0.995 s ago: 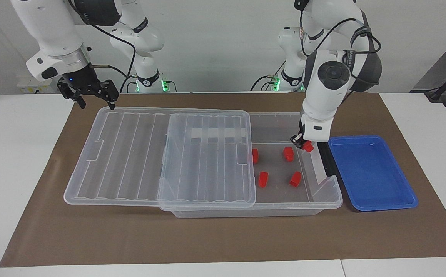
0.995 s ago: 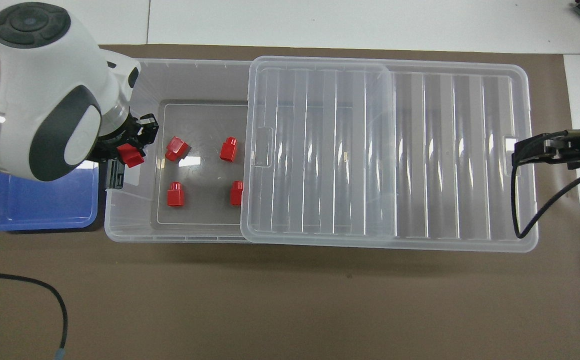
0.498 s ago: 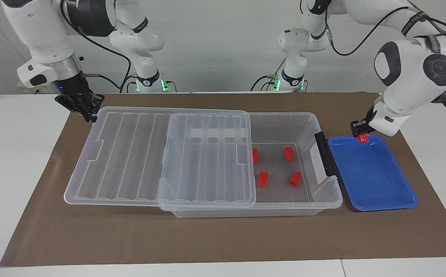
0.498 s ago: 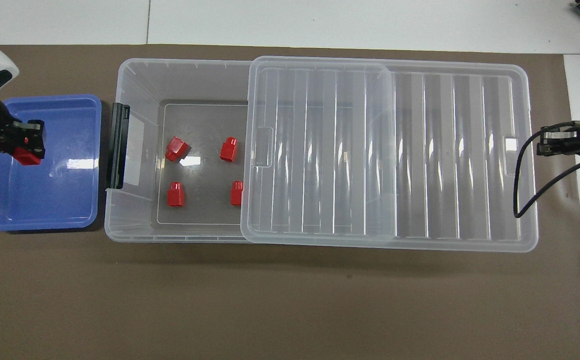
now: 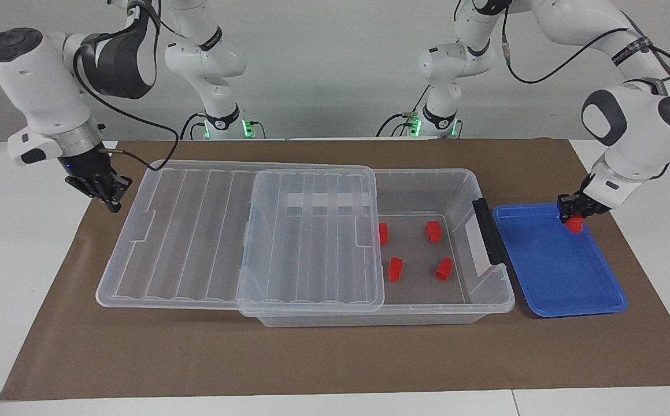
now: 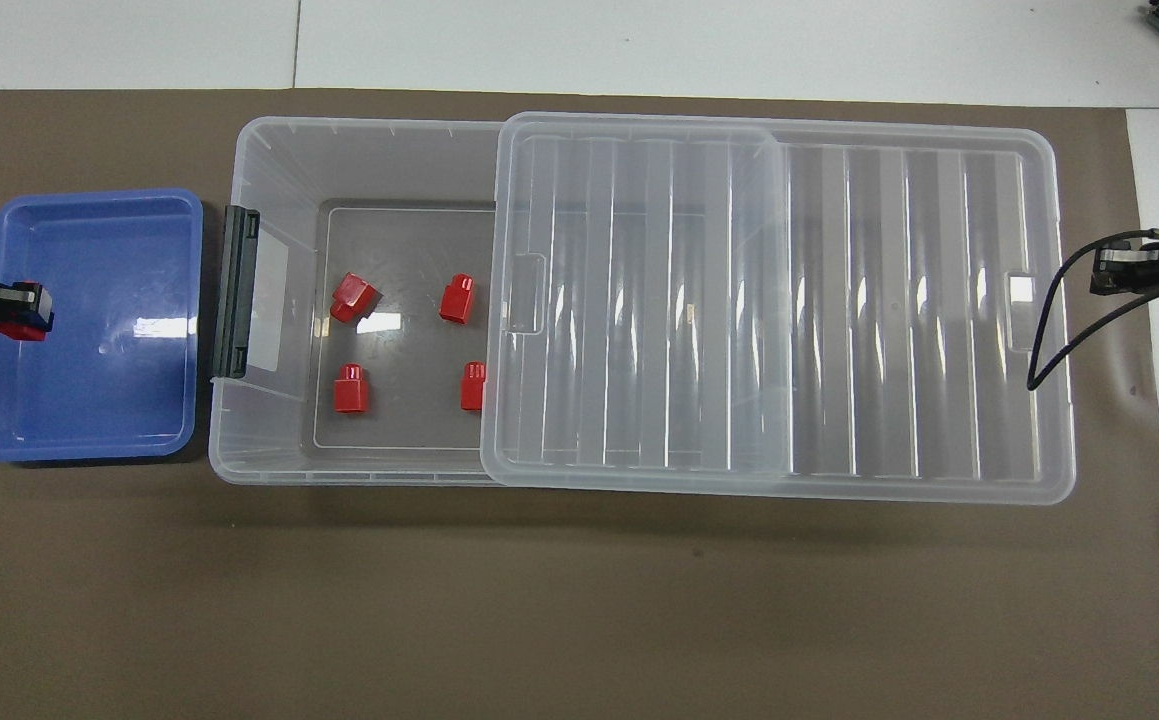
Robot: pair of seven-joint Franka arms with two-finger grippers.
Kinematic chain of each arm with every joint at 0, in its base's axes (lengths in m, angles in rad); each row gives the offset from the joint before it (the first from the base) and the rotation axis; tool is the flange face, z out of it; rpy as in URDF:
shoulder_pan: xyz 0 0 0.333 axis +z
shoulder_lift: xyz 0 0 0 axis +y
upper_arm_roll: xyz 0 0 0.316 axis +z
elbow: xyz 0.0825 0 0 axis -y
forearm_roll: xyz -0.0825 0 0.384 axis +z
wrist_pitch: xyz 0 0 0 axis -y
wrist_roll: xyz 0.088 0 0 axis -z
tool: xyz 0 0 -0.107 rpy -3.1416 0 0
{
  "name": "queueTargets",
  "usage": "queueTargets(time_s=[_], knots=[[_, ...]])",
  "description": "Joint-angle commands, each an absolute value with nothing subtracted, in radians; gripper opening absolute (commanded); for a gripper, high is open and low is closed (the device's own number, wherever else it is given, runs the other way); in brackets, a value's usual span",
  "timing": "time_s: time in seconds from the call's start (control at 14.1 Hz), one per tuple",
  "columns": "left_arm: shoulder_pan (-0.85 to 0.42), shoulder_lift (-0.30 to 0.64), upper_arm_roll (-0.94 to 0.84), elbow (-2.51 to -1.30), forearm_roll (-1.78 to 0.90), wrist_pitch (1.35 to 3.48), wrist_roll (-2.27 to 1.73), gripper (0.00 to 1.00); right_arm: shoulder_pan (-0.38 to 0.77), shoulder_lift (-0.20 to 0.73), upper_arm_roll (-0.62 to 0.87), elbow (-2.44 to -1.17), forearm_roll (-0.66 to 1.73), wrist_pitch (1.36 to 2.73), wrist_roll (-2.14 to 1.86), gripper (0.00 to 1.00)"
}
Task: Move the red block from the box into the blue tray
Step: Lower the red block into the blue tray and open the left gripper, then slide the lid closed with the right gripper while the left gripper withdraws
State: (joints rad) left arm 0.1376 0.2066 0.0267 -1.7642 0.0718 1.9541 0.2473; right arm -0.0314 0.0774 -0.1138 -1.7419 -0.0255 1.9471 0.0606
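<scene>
Over at the left arm's end of the table (image 5: 335, 358), the left gripper (image 5: 573, 215) now has its fingers clamped on the red block (image 5: 575, 224) well above the blue tray (image 5: 548, 271), by the tray's outer rim. Half a second ago it was holding the block over the tray, and a second ago it was only just lifting it out of the box, so it's carried it right across. From above, the block (image 6: 19, 328) pokes out of the gripper (image 6: 27, 310) just inside the tray (image 6: 89, 400) edge. It's not touching the tray floor yet.

The block itself is small, chunky and bright red, mostly hidden by the black fingers. Four more red blocks just like it (image 5: 433, 230) sit on the floor of the clear box, in the open part beside the black end clip (image 5: 488, 231). The ribbed clear lid (image 5: 236, 231) is slid off toward the right arm's end, same as before.

The right gripper (image 5: 106, 193) has drifted off the lid's corner and now hangs over the brown mat (image 5: 196, 358) beside the lid, holding nothing; can't tell how wide its fingers are.

No readable labels or writing anywhere.
</scene>
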Motion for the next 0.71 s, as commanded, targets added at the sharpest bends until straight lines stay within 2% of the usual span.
queueTargets(time_s=[0.0,0.14,0.64], knots=[[0.155,0.166,0.018,-1.867,0.058,2.066,0.343,0.00,-0.028,0.120,-0.150,-1.747,-0.025,2.008,-0.006,0.00],[0.176,0.160,0.017,-1.951,0.058,2.172,0.347,0.00,-0.029,0.147,-0.163,-1.746,-0.020,2.031,-0.024,0.00],[0.161,0.202,0.017,-2.034,0.057,2.290,0.204,0.00,-0.017,0.181,-0.166,-1.746,-0.009,2.065,-0.032,0.00]])
